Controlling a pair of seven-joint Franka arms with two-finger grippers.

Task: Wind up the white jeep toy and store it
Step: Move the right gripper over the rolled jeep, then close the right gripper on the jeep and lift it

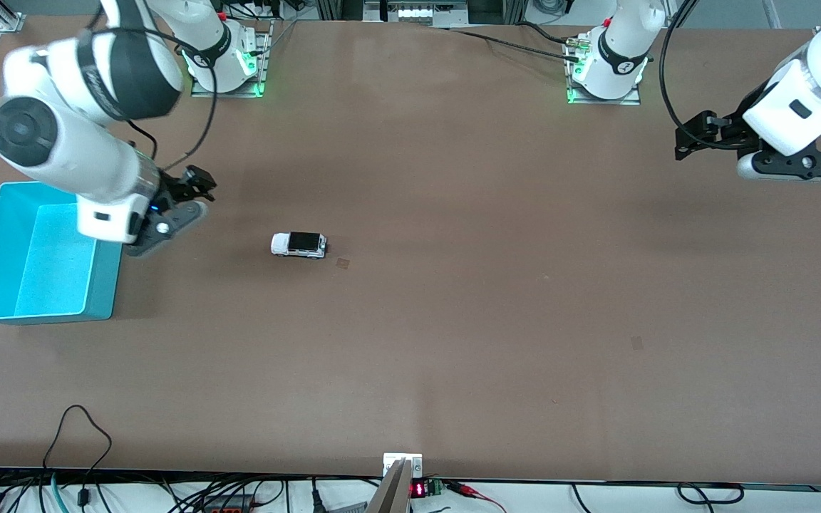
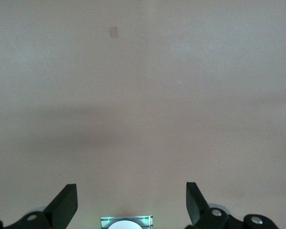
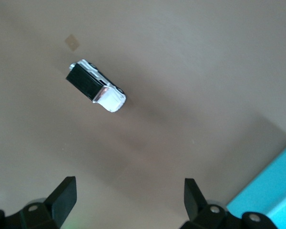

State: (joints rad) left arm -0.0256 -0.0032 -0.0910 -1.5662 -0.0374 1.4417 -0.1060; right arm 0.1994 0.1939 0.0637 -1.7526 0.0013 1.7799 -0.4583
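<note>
The white jeep toy (image 1: 299, 244), with its black roof panel, stands on its wheels on the brown table toward the right arm's end. It also shows in the right wrist view (image 3: 96, 87). My right gripper (image 1: 195, 185) is up in the air between the jeep and the teal bin; it is open and empty (image 3: 128, 195). My left gripper (image 1: 695, 134) waits over the bare table at the left arm's end, open and empty (image 2: 131, 198). The jeep is not in the left wrist view.
An open teal bin (image 1: 104, 281) stands at the right arm's end of the table, and its corner shows in the right wrist view (image 3: 271, 191). A small tape patch (image 1: 343, 263) lies beside the jeep. Cables run along the table's front edge.
</note>
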